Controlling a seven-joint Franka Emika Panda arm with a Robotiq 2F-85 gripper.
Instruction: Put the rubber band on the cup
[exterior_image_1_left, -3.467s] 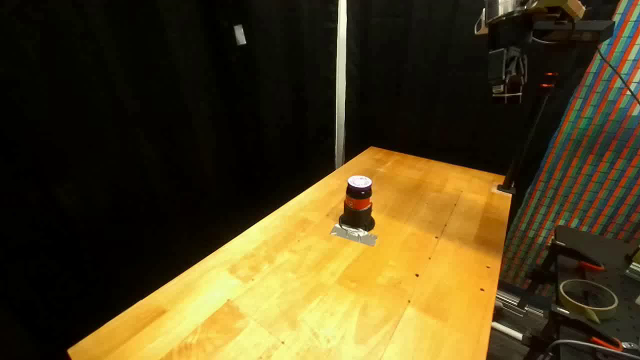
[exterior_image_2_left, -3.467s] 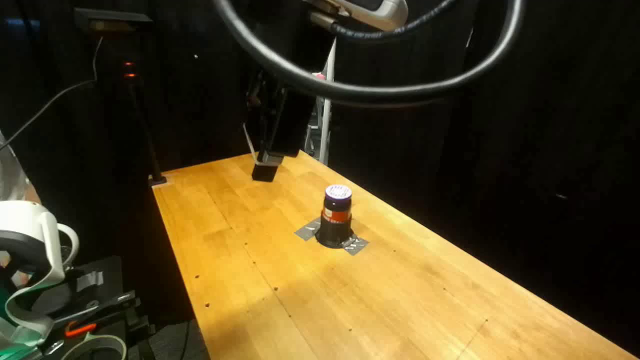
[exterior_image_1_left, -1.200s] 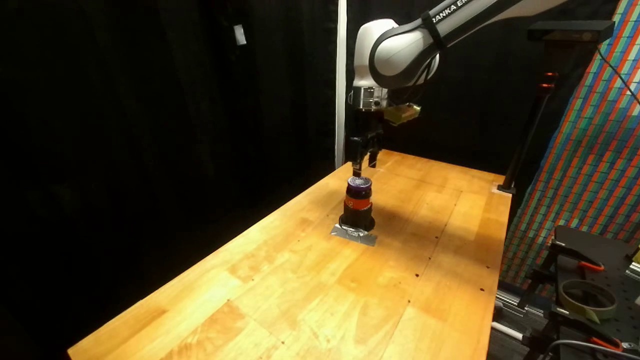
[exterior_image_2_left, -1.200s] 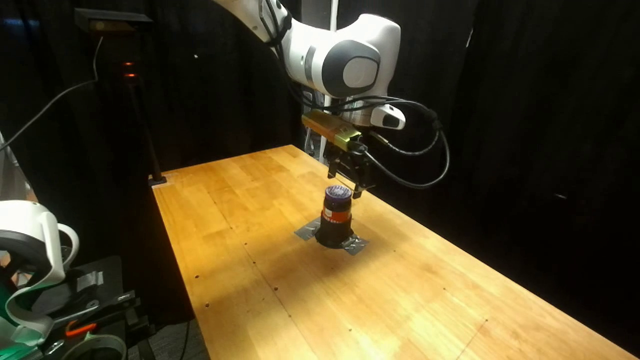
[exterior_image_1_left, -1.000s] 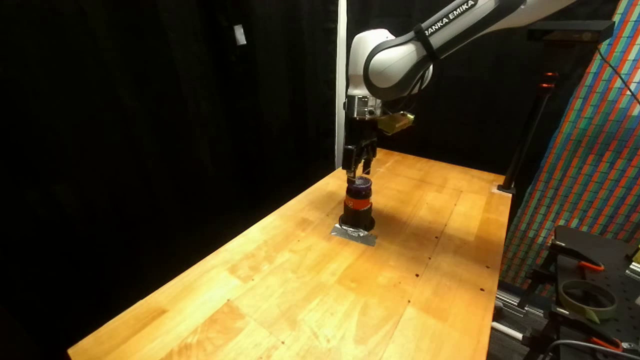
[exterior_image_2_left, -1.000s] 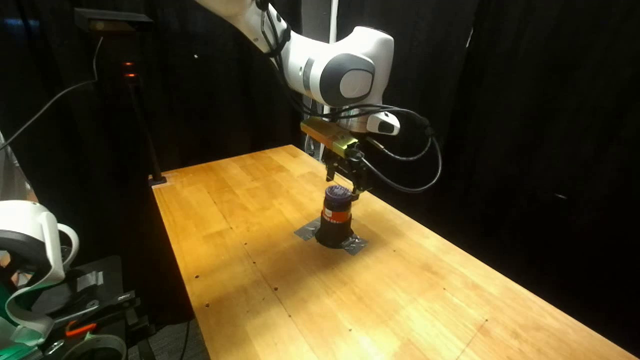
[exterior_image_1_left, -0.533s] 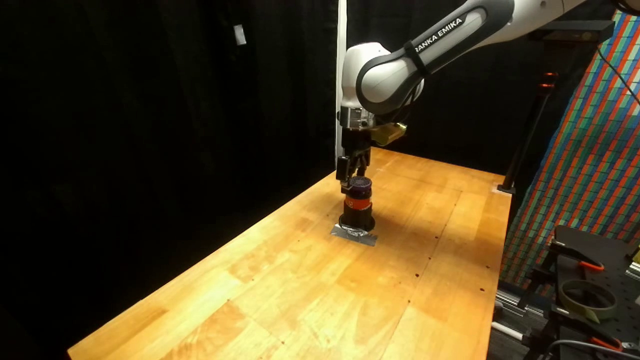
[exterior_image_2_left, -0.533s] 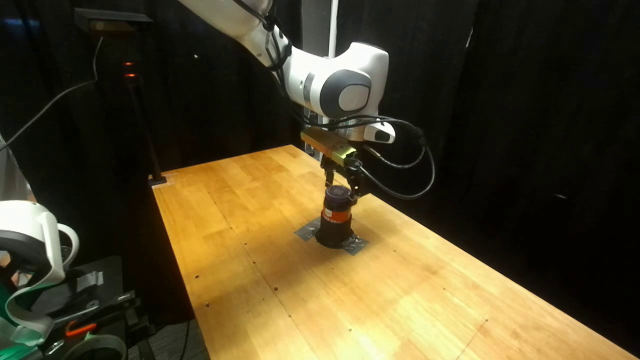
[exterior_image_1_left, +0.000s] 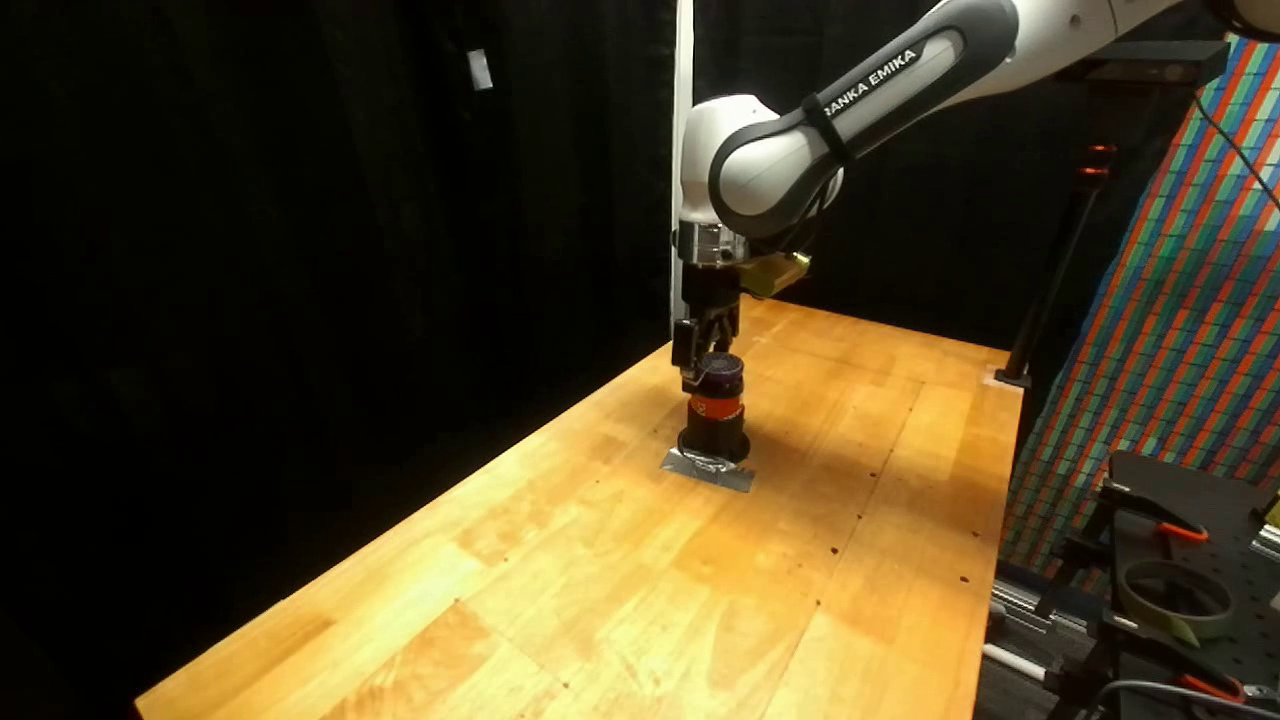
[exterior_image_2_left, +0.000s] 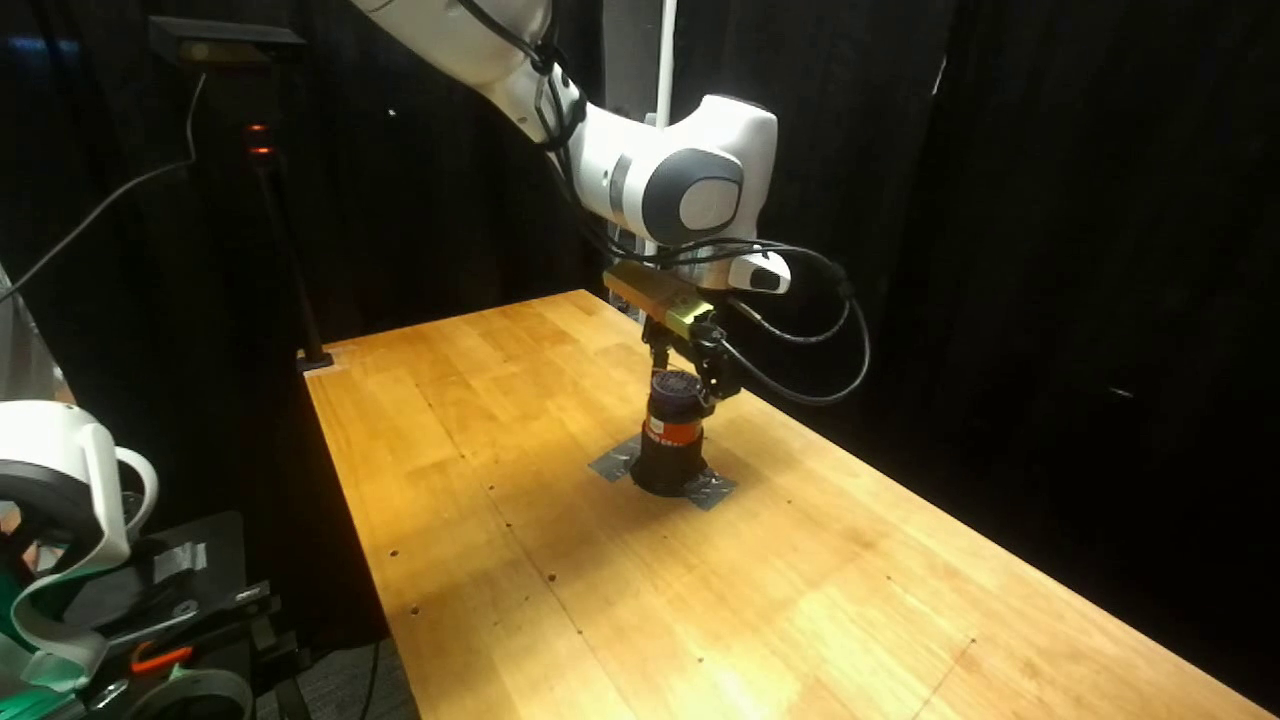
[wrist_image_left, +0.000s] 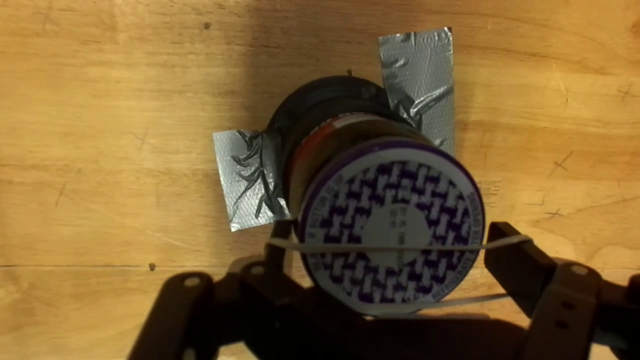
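A small, short cylindrical cup (exterior_image_2_left: 672, 411) with a dark upper part and an orange-red label (exterior_image_1_left: 714, 407) stands upright in a round black flanged holder (exterior_image_2_left: 666, 468) on the long wooden table (exterior_image_1_left: 620, 600). A white lid (wrist_image_left: 392, 220) with a purple woven pattern tops it, and pieces of silver-grey duct tape (wrist_image_left: 417, 65) lie across the holder's rim and onto the wood. The black two-fingered gripper (wrist_image_left: 392, 240) points down over the cup from the white-and-grey jointed arm (exterior_image_1_left: 770, 175). Its fingers (wrist_image_left: 520, 262) are spread wide, one on either side of the lid, and a thin, pale rubber band (wrist_image_left: 395, 248) is stretched around them. In the wrist view one strand runs straight across the lid's face, while another passes by the lid's edge nearer the gripper; whether either touches the lid cannot be told. In both exterior views a fingertip sits down beside the cup's top; contact there is unclear. Black curtains (exterior_image_1_left: 350, 250) hang behind the table.
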